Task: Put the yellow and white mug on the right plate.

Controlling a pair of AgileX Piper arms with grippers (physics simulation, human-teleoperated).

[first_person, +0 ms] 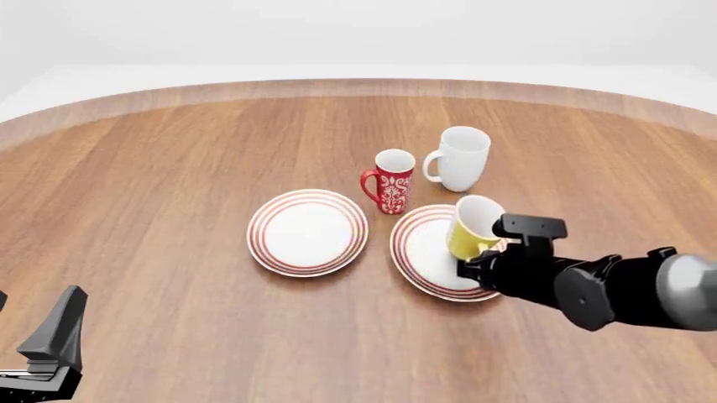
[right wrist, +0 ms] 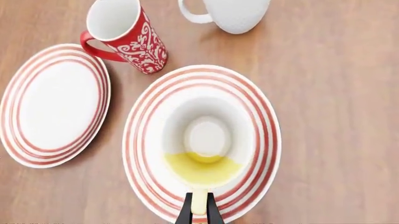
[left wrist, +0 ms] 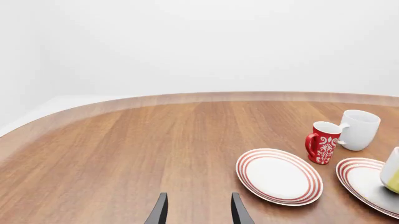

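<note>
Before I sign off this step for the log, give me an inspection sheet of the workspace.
Surface: wooden table, round-edged, no spills seen.
Job's things: yellow and white mug upright over the right plate; contact with the plate cannot be told.
Clutter: red patterned mug and plain white mug behind the plates; left plate bare.
Grippers: right gripper shut on the mug's handle; left gripper open, holding nothing, away from the dishes.
Cables: nothing seen.
Surroundings: plain white backdrop.
</note>
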